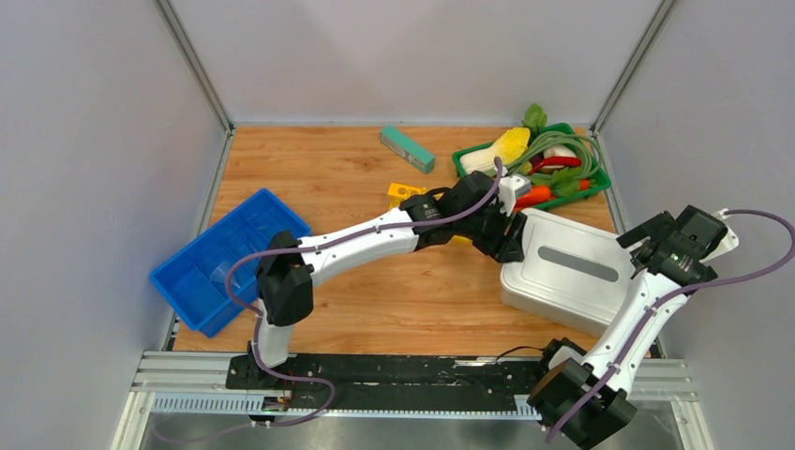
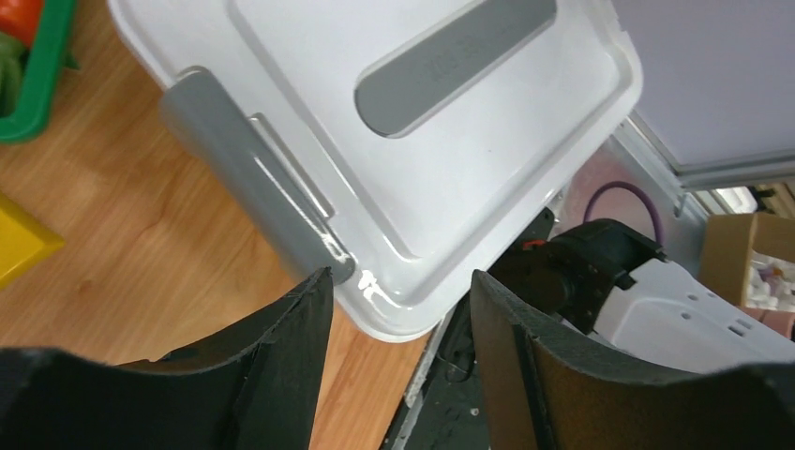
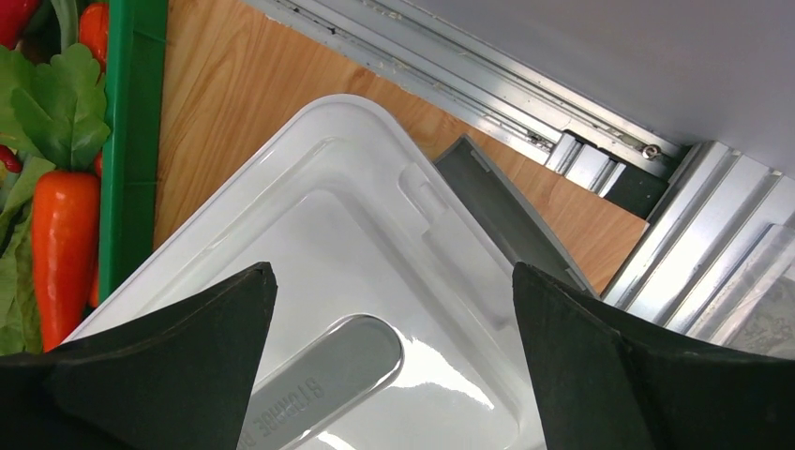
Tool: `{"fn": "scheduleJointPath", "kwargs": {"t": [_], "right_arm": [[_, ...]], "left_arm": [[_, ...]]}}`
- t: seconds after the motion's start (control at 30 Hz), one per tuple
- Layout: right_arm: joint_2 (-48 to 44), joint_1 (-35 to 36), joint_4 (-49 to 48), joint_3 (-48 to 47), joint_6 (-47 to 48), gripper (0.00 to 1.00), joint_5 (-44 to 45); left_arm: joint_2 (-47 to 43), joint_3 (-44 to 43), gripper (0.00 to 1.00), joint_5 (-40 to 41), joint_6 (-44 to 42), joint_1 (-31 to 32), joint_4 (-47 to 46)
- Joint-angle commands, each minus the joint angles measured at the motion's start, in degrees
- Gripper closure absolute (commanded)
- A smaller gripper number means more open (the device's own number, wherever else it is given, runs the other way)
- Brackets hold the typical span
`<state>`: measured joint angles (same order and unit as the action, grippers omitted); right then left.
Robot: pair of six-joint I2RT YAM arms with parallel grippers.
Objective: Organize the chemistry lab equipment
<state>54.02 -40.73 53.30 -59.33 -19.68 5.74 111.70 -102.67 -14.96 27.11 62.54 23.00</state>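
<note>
Top external view: Mounted at the near edge of the table [image 1: 375, 309], the left arm [image 1: 356, 244] stretches right across the wood to the left end of a white lidded box [image 1: 572, 272]. Left fingers [image 1: 506, 242] sit at that end; their spread cannot be told from here. The right arm [image 1: 637, 319] rises beside the box, with the right fingers [image 1: 645, 242] above its right end. The yellow holed rack [image 1: 403, 192] lies near mid-table, partly hidden behind the left arm. A teal block [image 1: 407, 148] lies behind it, a green basket [image 1: 586, 159] of toy vegetables at the far right, and a blue tray [image 1: 230, 258] at the left edge.

Left wrist view: The left fingers [image 2: 291, 347] are spread apart and grasp nothing. A corner of the box [image 2: 309, 84] shows between them, with its grey latch [image 2: 253, 169] just beside the left one. One corner of the rack [image 2: 19, 239] shows at the left edge, on the table.

Right wrist view: The right fingers [image 3: 216, 328] stand wide apart and empty above the box lid [image 3: 356, 244]. A second grey latch [image 3: 506, 216] hangs on the box's far side. The basket [image 3: 131, 141] with a toy carrot [image 3: 61, 253] lies left.
</note>
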Motion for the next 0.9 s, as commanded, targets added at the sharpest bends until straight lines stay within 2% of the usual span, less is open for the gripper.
{"fn": "scheduleJointPath", "kwargs": {"t": [0.0, 0.4, 0.6, 0.67, 0.87], "right_arm": [[-0.85, -3.29, -1.44, 0.44, 0.44, 0.00, -4.77], [1.09, -8.84, -2.59, 1.32, -0.36, 0.00, -9.77], [-0.49, -10.16, -3.46, 1.76, -0.54, 0.00, -18.82], [-0.67, -10.07, -2.76, 1.41, -0.18, 0.00, -20.93], [-0.76, -10.07, -0.92, 1.40, 0.61, 0.00, -19.71]], "left_arm": [[1.50, -0.33, 0.37, -7.36, 2.06, 1.00, -6.38], [5.11, 0.55, 0.37, -3.76, -0.48, 1.27, -4.38], [5.11, -0.60, 0.37, 0.54, -3.29, 0.39, -0.60], [4.67, -0.16, 0.37, 0.81, -3.47, -0.31, -0.77], [0.90, 0.54, 0.37, -3.22, -4.70, -1.02, -1.38]]}}
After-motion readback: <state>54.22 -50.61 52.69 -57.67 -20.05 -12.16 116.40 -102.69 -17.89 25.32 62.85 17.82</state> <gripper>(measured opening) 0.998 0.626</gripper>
